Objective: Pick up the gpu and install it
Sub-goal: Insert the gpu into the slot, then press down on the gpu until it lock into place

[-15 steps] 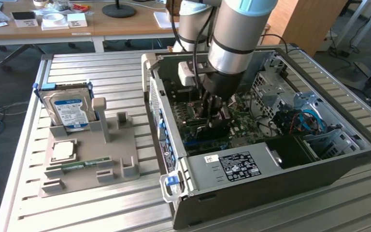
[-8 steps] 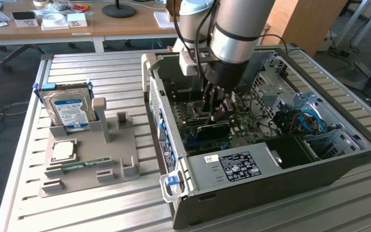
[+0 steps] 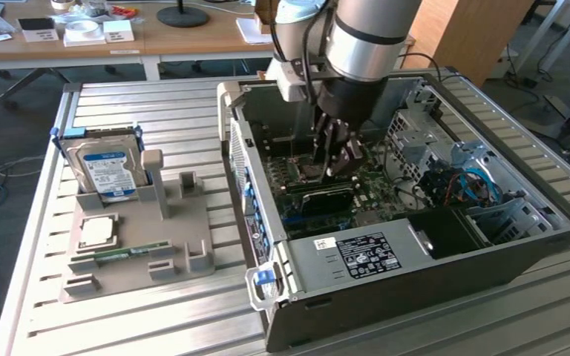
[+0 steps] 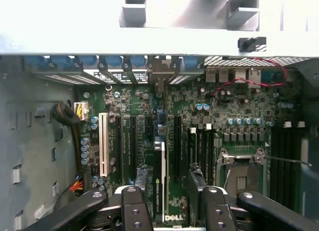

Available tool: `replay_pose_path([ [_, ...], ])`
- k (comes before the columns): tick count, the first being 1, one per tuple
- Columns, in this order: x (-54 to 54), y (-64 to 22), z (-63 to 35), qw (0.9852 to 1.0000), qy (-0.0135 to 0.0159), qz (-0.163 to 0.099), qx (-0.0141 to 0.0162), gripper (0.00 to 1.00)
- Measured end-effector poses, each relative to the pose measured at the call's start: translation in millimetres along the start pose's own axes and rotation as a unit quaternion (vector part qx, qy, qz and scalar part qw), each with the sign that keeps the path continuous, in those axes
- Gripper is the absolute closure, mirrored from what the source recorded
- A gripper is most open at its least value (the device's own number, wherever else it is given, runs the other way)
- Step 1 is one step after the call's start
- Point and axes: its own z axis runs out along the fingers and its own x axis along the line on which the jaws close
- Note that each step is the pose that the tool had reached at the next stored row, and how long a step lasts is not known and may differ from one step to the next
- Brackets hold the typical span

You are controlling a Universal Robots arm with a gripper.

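The gpu [image 4: 159, 176] is a slim dark card seen edge-on. It stands upright in a slot of the green motherboard [image 4: 234, 111], with a DELL label near its base. My gripper [image 4: 169, 180] is open, with one black finger on each side of the card; the fingers [image 4: 142, 183] stand apart and do not clamp it. In the exterior view my gripper [image 3: 332, 159] reaches down into the open computer case [image 3: 364, 259], low over the board.
A white expansion slot [image 4: 103, 144] and the CPU socket [image 4: 241, 166] flank the card. Case walls and black cables [image 3: 468, 185] close in around the arm. On the exterior view's left, a grey holder [image 3: 166, 245] carries a blue-labelled hard drive [image 3: 110, 167], a CPU [image 3: 97, 231] and a RAM stick [image 3: 127, 254].
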Motion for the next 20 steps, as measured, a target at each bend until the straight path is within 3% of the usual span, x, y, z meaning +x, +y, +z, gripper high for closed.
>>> replay_pose_path([
  [17, -0.1, 0.0, -1.9, 1.0, 0.0, 0.0, 0.0, 0.56],
  [20, -0.1, 0.1, -1.9, 1.0, 0.0, 0.0, 0.0, 0.8],
])
